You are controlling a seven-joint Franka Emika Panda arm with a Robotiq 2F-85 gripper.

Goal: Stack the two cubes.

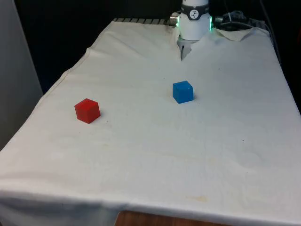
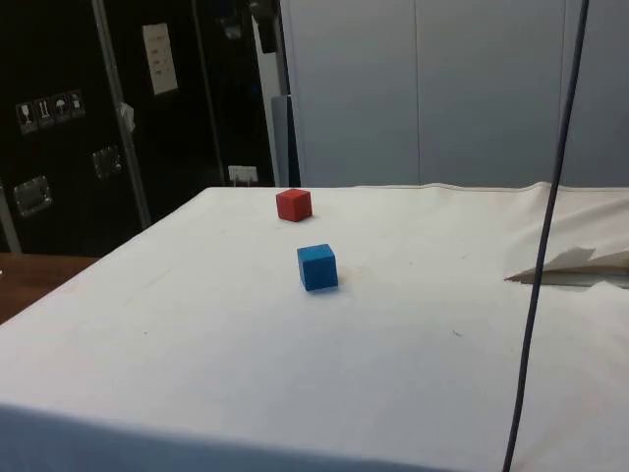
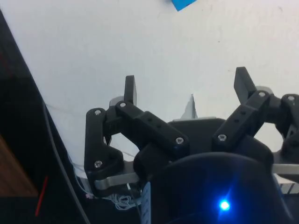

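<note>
Claw (image 3: 187,86) hangs wide open and empty above the cloth (image 1: 155,155), apart from both cubes. Blue cube (image 1: 182,91) sits mid-table, with the red cube (image 1: 87,110) well apart toward the front view's left, neither one stacked. Likely risks: an off-centre descent would let a finger nudge a cube aside, and a skewed grip could leave the stack crooked enough to topple.

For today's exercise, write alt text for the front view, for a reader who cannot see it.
A red cube and a blue cube sit apart, unstacked, on a table under a white cloth, red towards the front view's left.
</note>
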